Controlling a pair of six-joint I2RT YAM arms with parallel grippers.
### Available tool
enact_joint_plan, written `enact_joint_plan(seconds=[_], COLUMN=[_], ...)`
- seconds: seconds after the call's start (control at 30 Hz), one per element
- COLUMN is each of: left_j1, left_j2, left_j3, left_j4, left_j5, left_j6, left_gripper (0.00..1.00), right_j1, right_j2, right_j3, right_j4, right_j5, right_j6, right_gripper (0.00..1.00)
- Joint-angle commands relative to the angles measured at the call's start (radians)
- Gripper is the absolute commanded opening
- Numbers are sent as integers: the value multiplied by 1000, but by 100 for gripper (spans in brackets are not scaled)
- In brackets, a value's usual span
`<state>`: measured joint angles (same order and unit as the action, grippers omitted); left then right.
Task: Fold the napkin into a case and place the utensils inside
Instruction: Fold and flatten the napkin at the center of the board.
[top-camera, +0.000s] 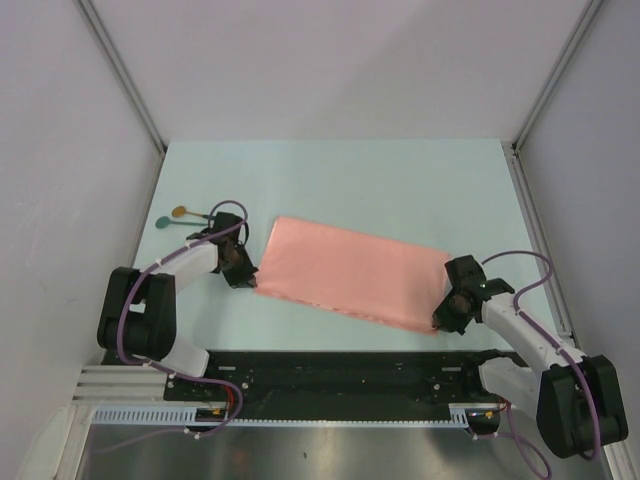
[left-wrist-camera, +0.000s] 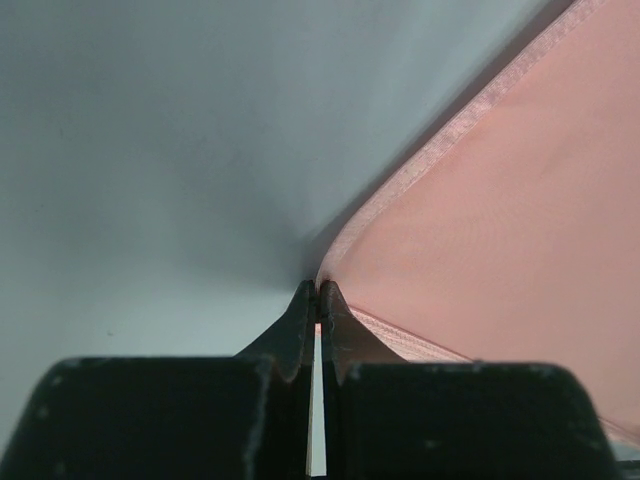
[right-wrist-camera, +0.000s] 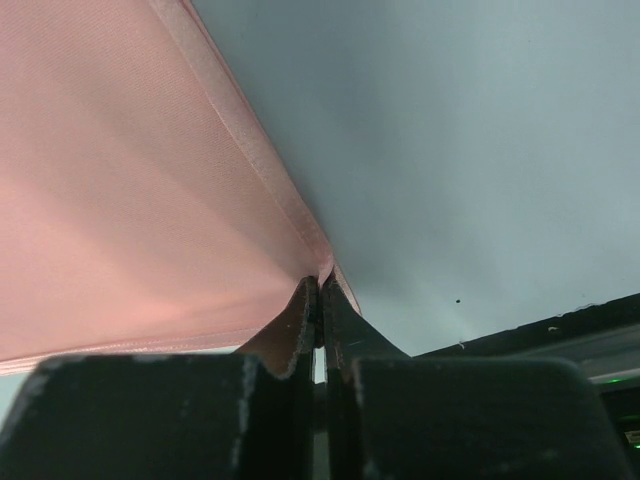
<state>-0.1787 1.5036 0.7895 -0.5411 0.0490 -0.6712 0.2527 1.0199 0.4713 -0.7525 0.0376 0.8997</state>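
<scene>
The napkin (top-camera: 345, 272) lies flat mid-tabletop (top-camera: 380, 190) as a long salmon-pink band, and it looks already doubled over once. Its long axis slants from far-left to near-right. Each arm holds one end of the near long edge. The left pincer (top-camera: 243, 275) is clamped on the near-left corner, and the right pincer (top-camera: 441, 322) is clamped on the near-right corner. In both wrist views the jaws are pressed together with only a sliver of hemmed cloth between them. From the left pincer (left-wrist-camera: 318, 290) the napkin (left-wrist-camera: 500, 230) fans out to the right and away. From the right pincer (right-wrist-camera: 320, 285) the napkin (right-wrist-camera: 130, 180) fans out to the left and away. The next fold would probably carry this near edge across the band's width toward the far edge. The cloth is smooth with a slight sheen and a stitched border. The spoons (top-camera: 185, 213) lie at the far left, well apart from the napkin and nearer the left arm.
</scene>
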Motion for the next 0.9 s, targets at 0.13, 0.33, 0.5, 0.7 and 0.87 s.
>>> enact_joint_plan(seconds=[0.13, 0.33, 0.5, 0.7, 0.87], left_j1=[1, 1, 1, 1, 1], left_j2=[-39, -100, -40, -40, -52], left_j3=[-39, -82, -72, -81, -87], left_j4=[-2, 13, 18, 21, 17], left_j5=[-44, -47, -69, -74, -90], left_j6=[12, -15, -13, -22, -21], left_gripper=[0, 0, 0, 0, 0], right_j1=[-4, -3, 5, 16, 30], right_j2=[-29, -24, -44, -89, -130], right_j3=[-25, -25, -33, 7, 21], right_j4=[-25, -28, -36, -94, -134], right_j5=[64, 55, 42, 21, 30], right_j6=[21, 18, 30, 56, 73], right_gripper=[4, 4, 4, 3, 3])
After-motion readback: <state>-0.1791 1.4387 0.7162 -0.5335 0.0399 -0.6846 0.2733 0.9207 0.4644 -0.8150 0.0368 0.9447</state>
